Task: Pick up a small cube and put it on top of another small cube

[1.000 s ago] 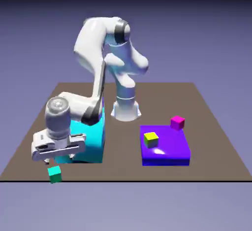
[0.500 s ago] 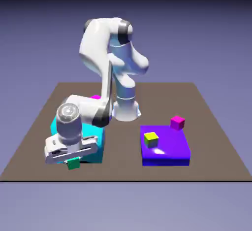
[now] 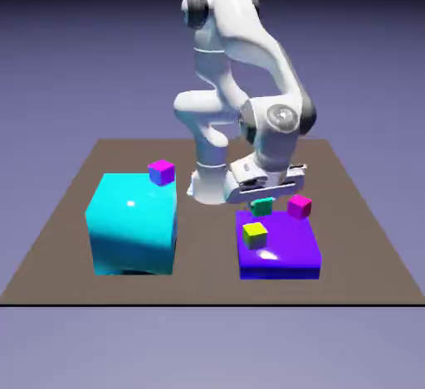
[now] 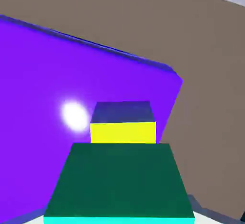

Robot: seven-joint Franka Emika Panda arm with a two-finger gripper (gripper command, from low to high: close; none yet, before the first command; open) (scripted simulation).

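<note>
Gripped small teal-green cube (image 3: 261,206) in the two-finger tool (image 3: 262,197); left only placement, apparently onto small yellow-topped cube (image 3: 255,235).

Green cube (image 4: 119,182), yellow cube (image 4: 123,132), purple block (image 4: 43,89)

The small teal-green cube (image 3: 261,206), dark green on its shaded face, is held aloft in my pincer; in the exterior view it lies toward one o'clock from the yellow-topped small cube (image 3: 255,235).
</note>
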